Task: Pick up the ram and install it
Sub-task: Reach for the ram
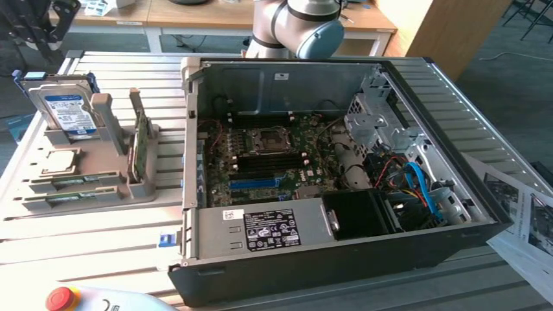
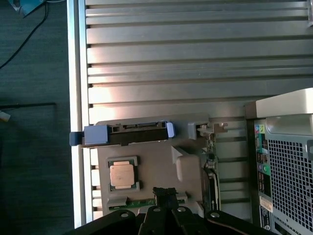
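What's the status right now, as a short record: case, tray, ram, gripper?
case: open, motherboard exposed
tray: on the table, at the exterior view's left of the case; also holds hard drive, CPU, upright green card
ram: lying flat in the tray, not yet picked up
gripper: shut, holding nothing, above the tray

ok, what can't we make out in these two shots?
- Exterior view: arm cut off by the top edge.
- Exterior view: motherboard slots too small to tell empty or filled.
- Wrist view: ram partly hidden behind the shut claw; contact unclear.
- Wrist view: PC case cut off by the picture's edge.
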Controlling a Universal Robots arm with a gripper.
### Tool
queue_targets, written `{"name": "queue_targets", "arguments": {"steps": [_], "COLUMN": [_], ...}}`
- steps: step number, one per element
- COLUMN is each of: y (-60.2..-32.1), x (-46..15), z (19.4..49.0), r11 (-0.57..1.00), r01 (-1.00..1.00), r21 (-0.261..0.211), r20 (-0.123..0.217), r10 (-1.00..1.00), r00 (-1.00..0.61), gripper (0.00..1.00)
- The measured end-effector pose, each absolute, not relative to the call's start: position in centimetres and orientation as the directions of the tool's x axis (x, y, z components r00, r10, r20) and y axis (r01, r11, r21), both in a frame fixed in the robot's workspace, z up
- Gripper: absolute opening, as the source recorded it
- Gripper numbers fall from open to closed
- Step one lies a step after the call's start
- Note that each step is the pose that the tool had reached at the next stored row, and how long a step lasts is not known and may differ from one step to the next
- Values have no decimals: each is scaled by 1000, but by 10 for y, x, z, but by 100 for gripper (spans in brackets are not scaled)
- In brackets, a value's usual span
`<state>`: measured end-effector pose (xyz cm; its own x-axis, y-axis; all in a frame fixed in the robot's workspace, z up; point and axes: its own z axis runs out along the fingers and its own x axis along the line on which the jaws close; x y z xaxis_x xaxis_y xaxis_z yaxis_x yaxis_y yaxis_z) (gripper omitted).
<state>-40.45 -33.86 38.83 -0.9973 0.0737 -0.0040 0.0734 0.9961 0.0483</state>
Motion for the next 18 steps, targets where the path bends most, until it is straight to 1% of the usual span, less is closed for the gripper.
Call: {"name": "queue_targets", "arguments": {"steps": [18], "y": [-357], "x": [-408], "z": [388], "r11": [996], "r01": [73], "r21": [48], "r20": [-4], "r10": [74], "r00": [-997], "gripper": [11]}}
